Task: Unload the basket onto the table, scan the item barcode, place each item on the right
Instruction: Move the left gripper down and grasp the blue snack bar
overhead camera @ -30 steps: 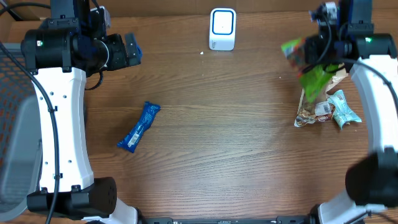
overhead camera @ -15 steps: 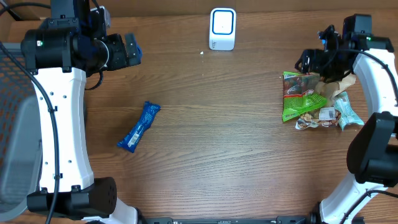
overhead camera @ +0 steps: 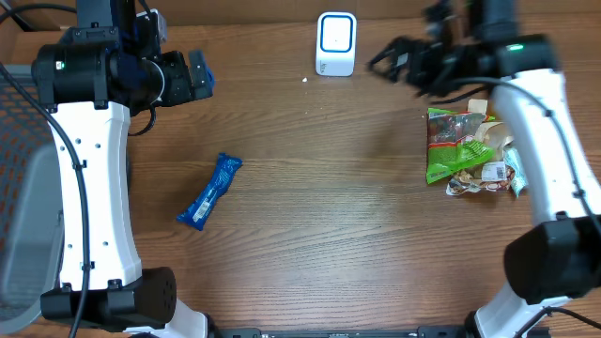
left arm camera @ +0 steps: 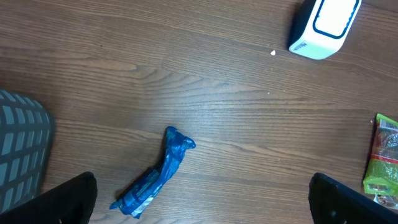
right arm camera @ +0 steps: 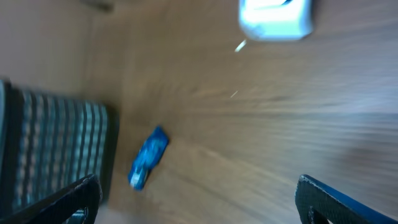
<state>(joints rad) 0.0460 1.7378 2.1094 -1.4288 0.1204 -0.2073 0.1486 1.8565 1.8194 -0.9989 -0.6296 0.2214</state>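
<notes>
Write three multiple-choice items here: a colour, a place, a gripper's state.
1. The box-shaped plastic barcode scanner is: A black; B red; C white with blue trim.
2. The blue crinkled plastic wrapper lies: A on the left half of the brown wooden table; B against the scanner; C inside a gripper.
3. The right gripper is: A shut on the wrapper; B open, holding nothing; C shut on the scanner.
Key: C, overhead shows its white shell; A, it lies alone left of centre; B, its fingertips sit far apart with nothing between.
</notes>
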